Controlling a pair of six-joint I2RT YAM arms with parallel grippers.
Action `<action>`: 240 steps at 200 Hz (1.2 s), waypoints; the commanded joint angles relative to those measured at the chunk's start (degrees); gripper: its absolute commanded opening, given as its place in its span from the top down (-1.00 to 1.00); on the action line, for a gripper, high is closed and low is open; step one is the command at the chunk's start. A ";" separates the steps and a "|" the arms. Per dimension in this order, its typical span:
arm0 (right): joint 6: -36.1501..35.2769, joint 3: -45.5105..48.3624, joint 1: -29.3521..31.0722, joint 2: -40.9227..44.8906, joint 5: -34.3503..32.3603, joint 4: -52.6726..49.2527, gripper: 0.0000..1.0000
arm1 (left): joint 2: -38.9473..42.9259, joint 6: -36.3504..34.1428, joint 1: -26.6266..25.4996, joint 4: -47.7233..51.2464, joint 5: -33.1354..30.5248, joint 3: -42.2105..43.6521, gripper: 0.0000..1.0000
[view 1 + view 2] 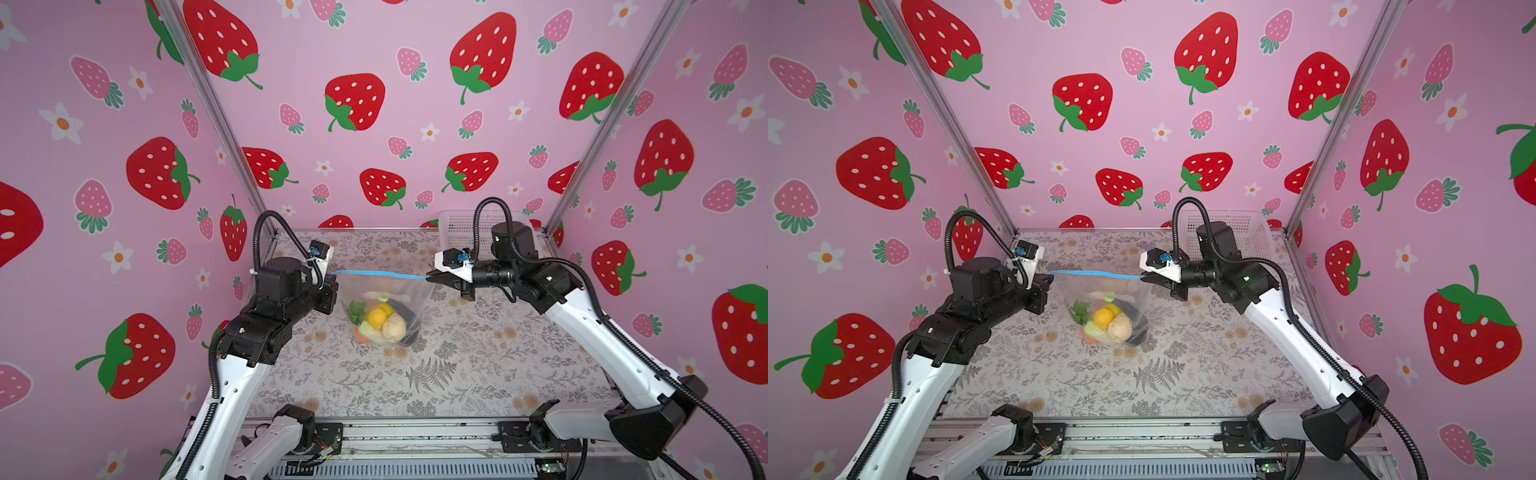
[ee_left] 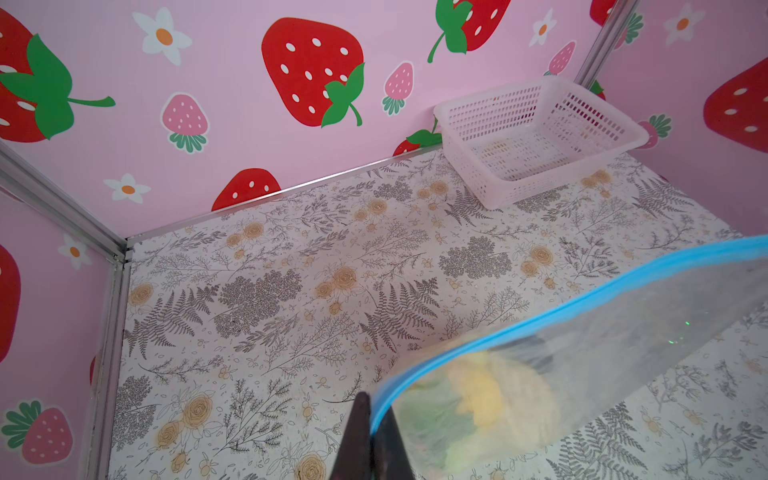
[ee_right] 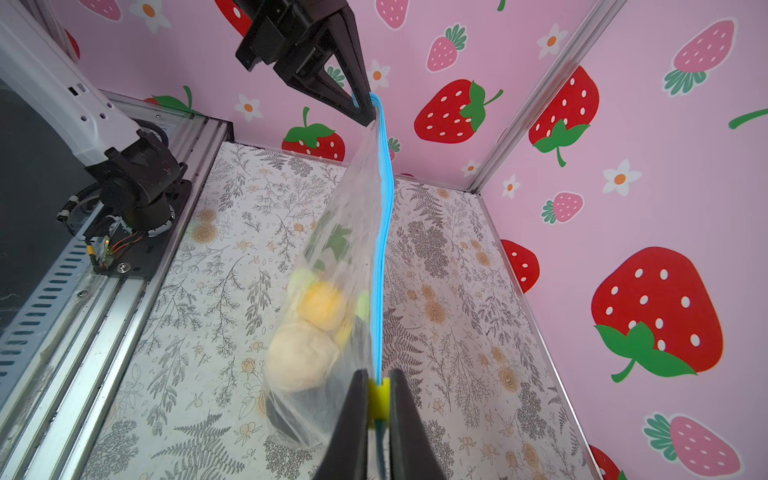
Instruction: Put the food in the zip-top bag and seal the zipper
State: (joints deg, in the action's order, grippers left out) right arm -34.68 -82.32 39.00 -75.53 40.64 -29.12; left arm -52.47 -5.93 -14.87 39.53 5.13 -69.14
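The clear zip-top bag [image 1: 384,297] hangs stretched between my two grippers over the middle of the table. Its blue zipper [image 1: 380,274] runs taut from one gripper to the other. The food [image 1: 380,322] lies heaped in the bag's bottom: an orange, a pale round piece, green leaves, something dark. My left gripper [image 2: 376,419] is shut on the zipper's left end. My right gripper [image 3: 379,395] is shut on the yellow slider [image 3: 379,401] at the right end. In the right wrist view the zipper [image 3: 384,232] reads as one closed line up to the left gripper [image 3: 368,112].
A white mesh basket [image 1: 459,228] stands at the back right corner with nothing visible in it, just behind my right arm. The floral table mat [image 1: 478,365] spreads in front of the bag. Pink strawberry walls close in three sides.
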 commanded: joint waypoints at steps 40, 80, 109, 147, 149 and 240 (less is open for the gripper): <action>2.05 3.43 3.12 4.52 -1.61 2.49 1.00 | 3.80 0.92 0.23 2.84 0.32 0.49 1.00; 2.99 5.38 5.48 6.33 -3.15 2.58 1.00 | 6.19 1.09 0.19 4.13 0.23 1.99 1.00; 3.76 6.94 9.29 8.08 -5.01 2.75 1.00 | 8.63 1.56 0.20 5.74 0.13 3.48 1.00; 5.18 8.46 15.56 10.20 -8.69 3.59 1.00 | 13.27 2.82 0.20 9.44 -0.11 5.22 1.00; 5.15 8.49 15.95 10.30 -8.81 3.60 1.00 | 13.58 2.89 0.20 9.72 -0.16 5.20 1.00; 7.52 13.13 11.11 8.47 -4.15 8.22 1.00 | 12.49 2.55 0.20 6.69 -4.20 13.66 1.00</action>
State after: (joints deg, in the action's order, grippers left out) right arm -27.81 -70.19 54.17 -65.84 32.93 -24.23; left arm -36.75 -3.11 -14.90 49.82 3.20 -58.02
